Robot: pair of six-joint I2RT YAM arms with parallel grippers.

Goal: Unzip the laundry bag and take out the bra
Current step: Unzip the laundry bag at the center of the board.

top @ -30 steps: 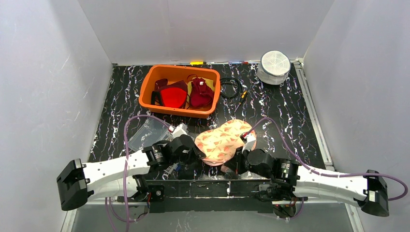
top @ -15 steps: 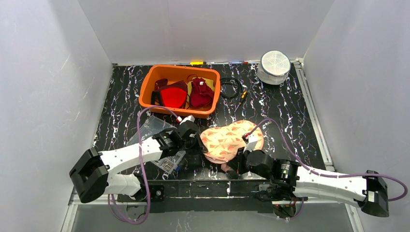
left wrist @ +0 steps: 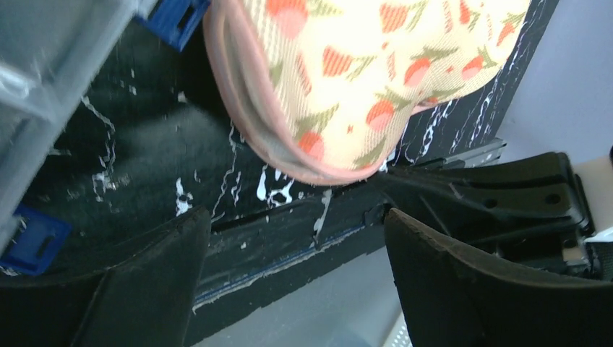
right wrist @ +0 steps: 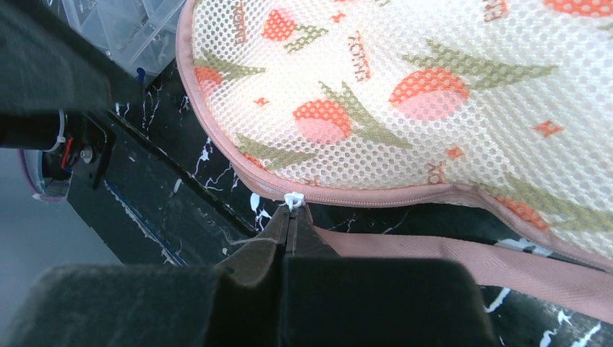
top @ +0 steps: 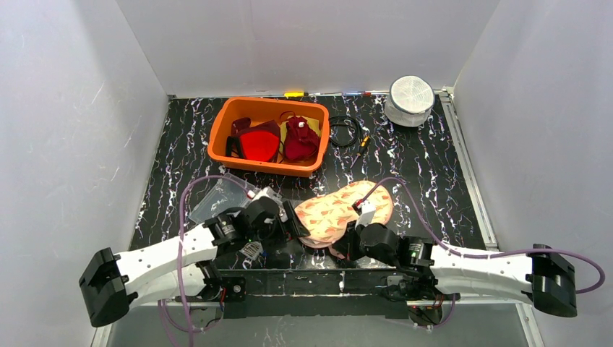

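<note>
Laundry bag (top: 340, 213) just ahead of wide left gripper (left wrist: 295, 220), right gripper (right wrist: 289, 218) pinching zipper pull (right wrist: 292, 198).

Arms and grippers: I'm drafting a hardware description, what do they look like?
The left arm and right arm have white shells, black joints and a black block at the elbow. A purple cable loops along each. The fingers are black, matte and wedge-shaped.
</note>
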